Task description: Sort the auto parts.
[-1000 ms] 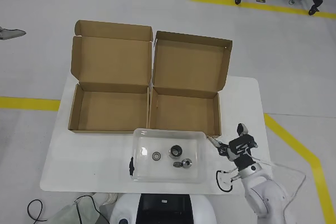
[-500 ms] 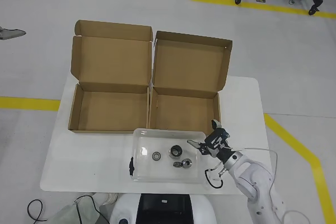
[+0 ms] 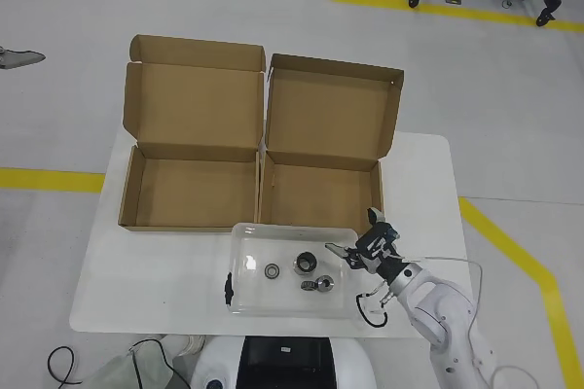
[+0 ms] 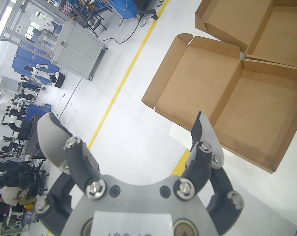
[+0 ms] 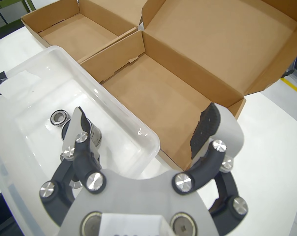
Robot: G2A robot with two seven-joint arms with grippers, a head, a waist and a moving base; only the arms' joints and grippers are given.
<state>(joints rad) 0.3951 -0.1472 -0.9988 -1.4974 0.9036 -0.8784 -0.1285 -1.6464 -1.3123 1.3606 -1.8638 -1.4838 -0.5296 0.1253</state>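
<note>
A clear plastic bin (image 3: pixel 243 300) at the table's front holds four metal auto parts: a small bearing ring (image 3: pixel 272 267), a dark cylindrical part (image 3: pixel 305 262), a small ribbed ring and a round shiny fitting (image 3: pixel 318 285). My right gripper (image 3: pixel 352 233) hangs open over the bin's right end, with nothing between its fingers. In the right wrist view the right gripper (image 5: pixel 144 114) spans the bin's rim (image 5: pixel 128 116), with the bearing ring (image 5: pixel 57 118) and the cylindrical part (image 5: pixel 95 133) just past one finger. My left gripper (image 4: pixel 125 124) is open and empty, held high off the table's left side.
Two open cardboard boxes stand side by side behind the bin, the left box (image 3: pixel 190 190) and the right box (image 3: pixel 319 197), both empty with lids folded back. Bare white table (image 3: pixel 419 185) lies to the right of the boxes.
The right gripper swung left from the table's front right edge to the bin's right end, then held still. The parts have not moved.
</note>
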